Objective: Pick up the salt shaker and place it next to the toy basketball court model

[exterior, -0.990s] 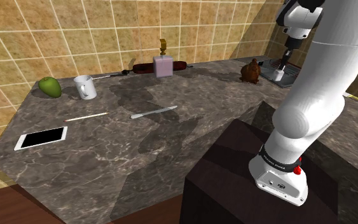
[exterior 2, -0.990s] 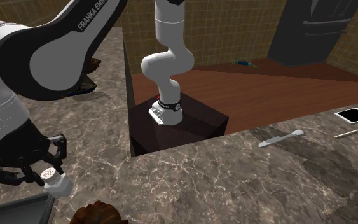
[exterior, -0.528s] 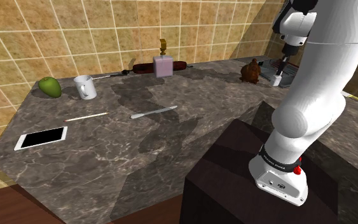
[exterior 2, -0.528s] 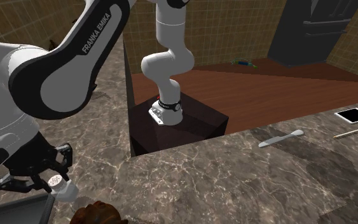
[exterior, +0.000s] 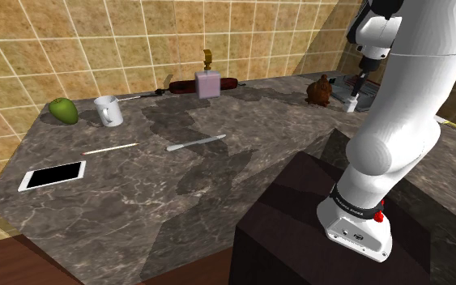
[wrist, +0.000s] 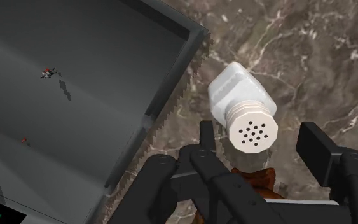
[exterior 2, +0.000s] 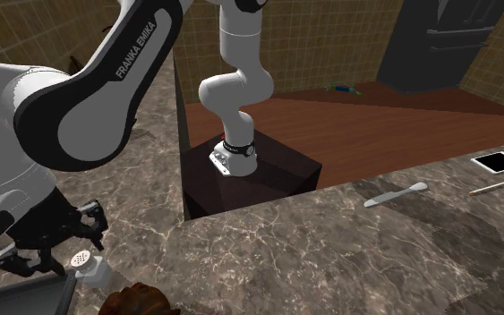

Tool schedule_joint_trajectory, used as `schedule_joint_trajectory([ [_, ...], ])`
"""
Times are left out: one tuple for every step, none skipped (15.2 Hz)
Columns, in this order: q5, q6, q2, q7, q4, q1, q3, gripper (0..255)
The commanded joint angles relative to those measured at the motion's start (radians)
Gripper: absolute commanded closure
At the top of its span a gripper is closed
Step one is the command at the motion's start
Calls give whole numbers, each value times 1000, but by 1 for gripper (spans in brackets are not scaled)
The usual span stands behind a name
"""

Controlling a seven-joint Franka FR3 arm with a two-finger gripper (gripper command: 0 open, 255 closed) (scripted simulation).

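The all-black two-finger gripper (wrist: 260,132) is released, its fingers (wrist: 315,149) spread on either side of the white salt shaker with a perforated cap (wrist: 241,95) and not touching it. The shaker sits between them on the dark marbled stone bench (wrist: 298,44). It is just beside the raised rim of the dark grey, tray-like toy court model (wrist: 171,73), whose flat floor carries a few tiny red specks.

The dark grey tray with a raised rim (wrist: 177,70) runs off the wrist view's edges, and the tiny red and dark specks (wrist: 47,73) on it are too small to name. A brown lumpy object (wrist: 254,178) is mostly hidden behind the black hand (wrist: 260,143); the second exterior view's bottom edge cuts it off. In the shoulder view the white arm (exterior: 396,121) covers part of the marble table (exterior: 137,194).
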Motion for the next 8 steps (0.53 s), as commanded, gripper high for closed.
schedule_joint_trajectory([
  [0, 0, 0, 0, 0, 0, 0, 0],
  [0, 0, 0, 0, 0, 0, 0, 0],
  [0, 0, 0, 0, 0, 0, 0, 0],
  [0, 0, 0, 0, 0, 0, 0, 0],
  [0, 0, 0, 0, 0, 0, 0, 0],
  [-25, -27, -23, 17, 15, 11, -11, 0],
  [-48, -55, -44, 33, 32, 20, -20, 0],
  [-70, -84, -65, 47, 50, 29, -27, 0],
])
